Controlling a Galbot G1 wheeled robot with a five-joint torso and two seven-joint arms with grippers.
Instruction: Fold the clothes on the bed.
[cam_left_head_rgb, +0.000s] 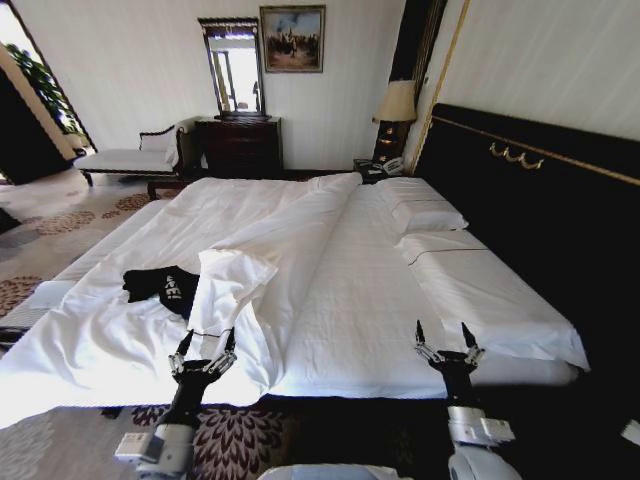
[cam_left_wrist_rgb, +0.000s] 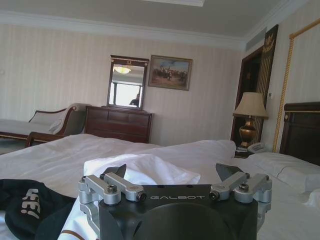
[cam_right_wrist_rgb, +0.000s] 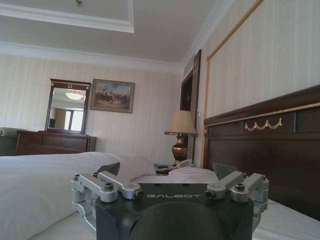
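The clothes, a crumpled black T-shirt with white lettering, lie on the left part of the bed, beside the folded-back white duvet. The left wrist view shows the same clothes just ahead and to one side of my left gripper. That left gripper hovers open over the bed's near edge, to the right of the shirt and apart from it. Farther right along the same edge my right gripper is open and holds nothing; in its own wrist view the right gripper faces the far wall and lamp, with the headboard off to the right.
The duvet is folded into a ridge down the middle of the bed. Pillows lie against the dark headboard. A lamp stands at the far corner. A dresser and a pale bench stand by the far wall. Patterned carpet lies below the bed edge.
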